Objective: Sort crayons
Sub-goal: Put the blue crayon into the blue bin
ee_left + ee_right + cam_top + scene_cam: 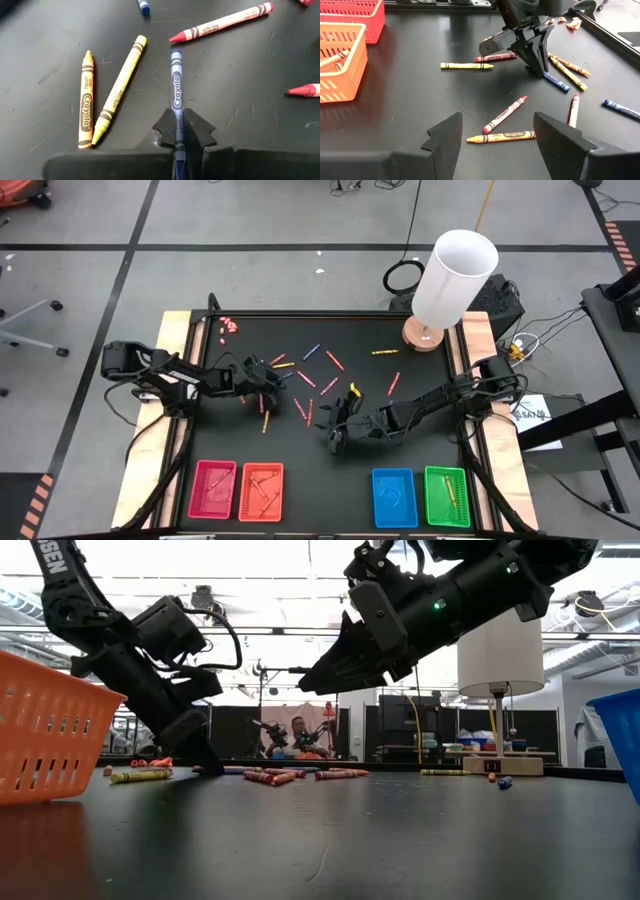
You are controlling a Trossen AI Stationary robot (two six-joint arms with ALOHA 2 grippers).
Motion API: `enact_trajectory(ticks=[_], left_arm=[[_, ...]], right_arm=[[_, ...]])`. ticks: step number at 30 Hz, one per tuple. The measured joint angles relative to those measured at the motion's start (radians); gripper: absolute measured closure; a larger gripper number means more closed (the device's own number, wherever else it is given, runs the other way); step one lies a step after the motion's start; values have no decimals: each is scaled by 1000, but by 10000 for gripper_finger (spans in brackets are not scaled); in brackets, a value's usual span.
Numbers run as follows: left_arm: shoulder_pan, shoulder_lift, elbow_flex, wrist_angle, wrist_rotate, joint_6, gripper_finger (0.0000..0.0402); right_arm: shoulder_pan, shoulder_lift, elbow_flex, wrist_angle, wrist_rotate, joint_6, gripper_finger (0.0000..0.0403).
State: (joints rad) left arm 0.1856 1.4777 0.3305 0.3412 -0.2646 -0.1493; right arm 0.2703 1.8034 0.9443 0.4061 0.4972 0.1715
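Crayons lie scattered across the black table [420, 430]. My left gripper [268, 382] [178, 142] slants down at the table's left middle and is shut on a blue crayon [176, 85], which lies flat on the table. Beside it lie an orange crayon [86, 107], a yellow crayon [119, 90] and a red crayon [220, 22]. My right gripper [336, 432] [497, 132] hangs open above the table's middle. A red crayon [505, 114] and a yellow-orange crayon [502, 135] lie on the table just ahead of its fingers. My left gripper pinches the blue crayon's near end [178, 131] between its two fingers. The fingers slant down from the table's left and lie along the crayon. The crayon's length rests on the table, and its far end [175, 54] points away from the gripper.
Along the near edge stand a pink tray [213, 488], an orange tray [261, 490] with crayons in it, a blue tray [394, 497] and a green tray [446, 496]. A white lamp [450, 280] stands at the far right corner. Small pink bits [229, 326] lie at the far left.
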Motion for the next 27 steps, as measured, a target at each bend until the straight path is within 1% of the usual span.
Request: enact_trajectory(ticks=[11, 16, 24, 27], left_arm=[[-22, -7, 12, 22, -1, 23, 387], [-47, -57, 26, 28, 21, 63, 387], [-127, -191, 35, 30, 28, 225, 387], [-165, -247, 36, 34, 28, 325, 387]], right_arm=[[0, 0, 0, 0, 0, 0, 174], [-1, 0, 0, 1, 0, 0, 174], [-6, -1, 0, 16, 1, 0, 174], [-10, -1, 0, 11, 3, 0, 174]])
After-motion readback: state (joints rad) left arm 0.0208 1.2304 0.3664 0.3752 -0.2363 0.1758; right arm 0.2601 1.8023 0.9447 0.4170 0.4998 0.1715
